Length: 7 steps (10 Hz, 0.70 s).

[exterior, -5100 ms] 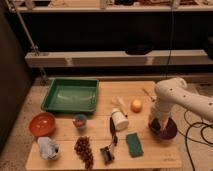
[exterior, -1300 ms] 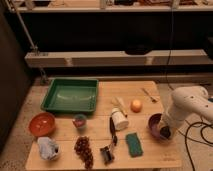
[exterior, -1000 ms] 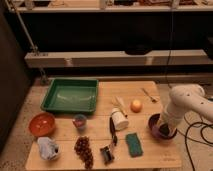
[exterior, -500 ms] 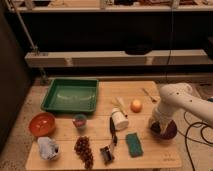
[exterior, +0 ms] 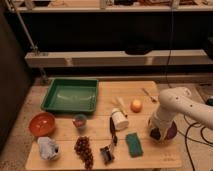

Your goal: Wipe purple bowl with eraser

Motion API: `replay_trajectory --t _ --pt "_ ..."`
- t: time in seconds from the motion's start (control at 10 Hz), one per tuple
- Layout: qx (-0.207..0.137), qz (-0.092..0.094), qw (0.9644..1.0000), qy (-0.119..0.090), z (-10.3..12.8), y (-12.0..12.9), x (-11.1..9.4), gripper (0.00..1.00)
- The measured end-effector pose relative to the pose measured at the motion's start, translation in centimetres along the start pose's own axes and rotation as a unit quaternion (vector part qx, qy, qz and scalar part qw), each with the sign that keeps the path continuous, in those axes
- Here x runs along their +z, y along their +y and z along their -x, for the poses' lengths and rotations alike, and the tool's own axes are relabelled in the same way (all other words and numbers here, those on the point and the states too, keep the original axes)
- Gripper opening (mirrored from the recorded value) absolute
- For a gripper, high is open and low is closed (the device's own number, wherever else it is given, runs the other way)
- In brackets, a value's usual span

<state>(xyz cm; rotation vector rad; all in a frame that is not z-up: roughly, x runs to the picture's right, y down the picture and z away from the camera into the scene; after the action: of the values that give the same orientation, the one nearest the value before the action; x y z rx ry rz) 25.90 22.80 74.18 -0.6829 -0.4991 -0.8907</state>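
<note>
The purple bowl [exterior: 169, 134] sits at the right end of the wooden table [exterior: 105, 125], and only its right and lower rim shows. My white arm [exterior: 175, 105] reaches in from the right and bends down over the bowl. The gripper [exterior: 154, 130] points down into the bowl's left half, its tip dark against the bowl. The eraser is hidden, and I cannot tell whether the gripper holds it.
A green tray [exterior: 71, 95] stands at the back left. Nearer lie an orange-red bowl [exterior: 42, 123], a crumpled cloth [exterior: 48, 148], grapes [exterior: 84, 151], a small cup [exterior: 80, 122], a white bottle [exterior: 119, 119], an orange [exterior: 136, 105], a green sponge [exterior: 133, 144] and a black clip [exterior: 106, 152].
The arm has moved a little toward the front over the bowl, covering more of it. Nothing else on the table has moved.
</note>
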Motion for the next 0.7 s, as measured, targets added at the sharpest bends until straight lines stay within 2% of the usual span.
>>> replay_trajectory --t 0.4,0.7 --pt "0.012 0.007 0.9999 -0.002 -0.2 2.2 -0.3 0.0" --pt "0.024 0.012 0.9996 0.011 -1.1 3.4 -1.1 0.0"
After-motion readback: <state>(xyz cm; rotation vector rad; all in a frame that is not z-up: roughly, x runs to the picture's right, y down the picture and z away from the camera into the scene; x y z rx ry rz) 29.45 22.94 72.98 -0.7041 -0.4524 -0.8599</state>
